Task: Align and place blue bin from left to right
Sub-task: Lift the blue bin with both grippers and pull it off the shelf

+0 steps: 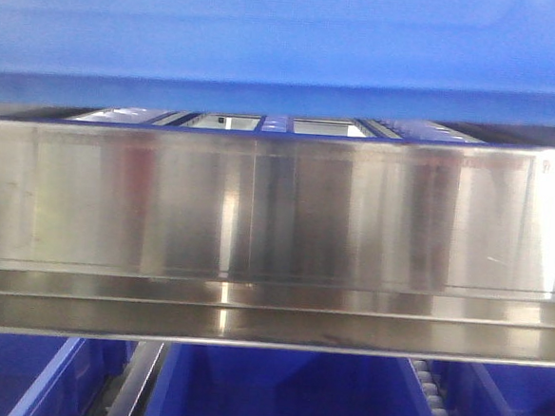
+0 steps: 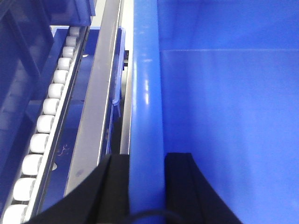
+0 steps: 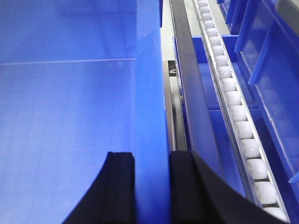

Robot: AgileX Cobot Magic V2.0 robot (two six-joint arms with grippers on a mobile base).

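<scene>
While both arms hold the blue bin by its side walls, the task looks part done: the grasp is made, and setting down and letting go remain. Nearest, the left gripper pinches the bin's left rim between its black jaws, and the right gripper clamps the right rim likewise. Just beyond each wall a roller track runs parallel to the rim. The bin thus lies between the tracks, its gripped walls pointing straight away into the rack, seemingly aligned. Whether that is its long axis, or whether its base rests on anything, cannot be told. Farther off, a steel beam crosses the front view.
</scene>
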